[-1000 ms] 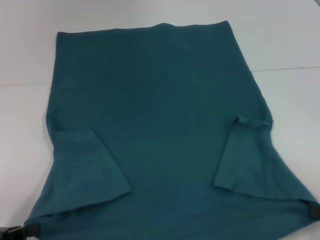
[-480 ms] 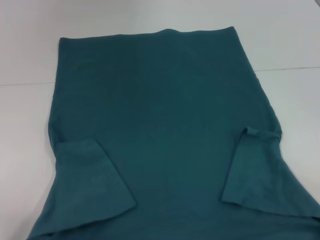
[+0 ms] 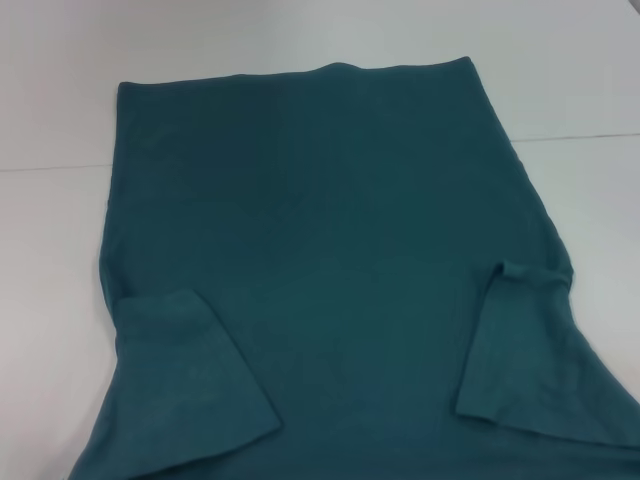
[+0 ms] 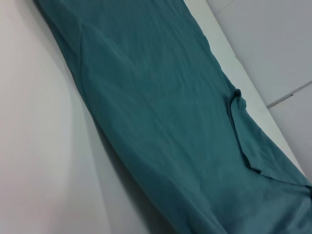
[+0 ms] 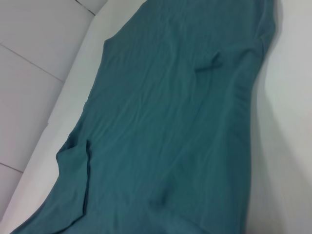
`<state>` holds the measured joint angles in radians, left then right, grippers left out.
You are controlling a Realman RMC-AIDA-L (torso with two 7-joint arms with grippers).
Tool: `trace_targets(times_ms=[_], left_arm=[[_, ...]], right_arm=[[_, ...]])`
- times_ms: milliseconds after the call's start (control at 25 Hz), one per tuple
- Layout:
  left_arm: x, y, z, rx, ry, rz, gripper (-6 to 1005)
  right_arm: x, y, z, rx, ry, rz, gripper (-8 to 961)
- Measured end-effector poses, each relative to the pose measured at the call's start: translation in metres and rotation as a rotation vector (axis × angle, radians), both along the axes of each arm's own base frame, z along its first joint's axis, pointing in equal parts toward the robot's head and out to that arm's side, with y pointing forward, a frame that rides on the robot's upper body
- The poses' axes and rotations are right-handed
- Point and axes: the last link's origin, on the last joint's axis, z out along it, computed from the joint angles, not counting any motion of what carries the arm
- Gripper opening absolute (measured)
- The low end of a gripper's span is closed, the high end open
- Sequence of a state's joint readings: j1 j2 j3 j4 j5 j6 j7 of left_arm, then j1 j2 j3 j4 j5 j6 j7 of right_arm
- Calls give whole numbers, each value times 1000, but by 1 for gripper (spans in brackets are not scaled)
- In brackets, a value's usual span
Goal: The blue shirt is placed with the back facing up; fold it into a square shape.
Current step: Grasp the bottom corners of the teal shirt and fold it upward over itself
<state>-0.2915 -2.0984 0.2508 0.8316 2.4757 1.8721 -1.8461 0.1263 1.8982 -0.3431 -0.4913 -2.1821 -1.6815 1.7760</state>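
We judge the shirt point(image 3: 330, 260) light, limp and crease-prone, best gripped at its corners nearest the robot; both pincers are closed on the shirt.

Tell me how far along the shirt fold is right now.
Early. Done: both sleeves lie folded in on the blue shirt, the left sleeve and the right sleeve. In hand: the shirt, held by both grippers. Left: the body is still one long panel on the white table, so the folds into a square remain.
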Motion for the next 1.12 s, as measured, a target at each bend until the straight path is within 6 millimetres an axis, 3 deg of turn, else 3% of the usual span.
trace_targets(times_ms=[240, 400, 560, 800, 1120], left_arm=[[3, 7, 0, 4, -2, -12, 29], [17, 40, 4, 31, -1, -73, 29], [35, 86, 7, 76, 9, -121, 29], [69, 156, 4, 181, 53, -171, 28], [91, 209, 16, 420, 81, -141, 28]], right_arm=[[0, 3, 5, 36, 3, -4, 64], [-4, 23, 13, 100, 8, 13, 64], [-16, 59, 16, 158, 8, 47, 64], [-40, 126, 3, 215, -48, 80, 63], [-71, 200, -6, 325, -172, 111, 63]])
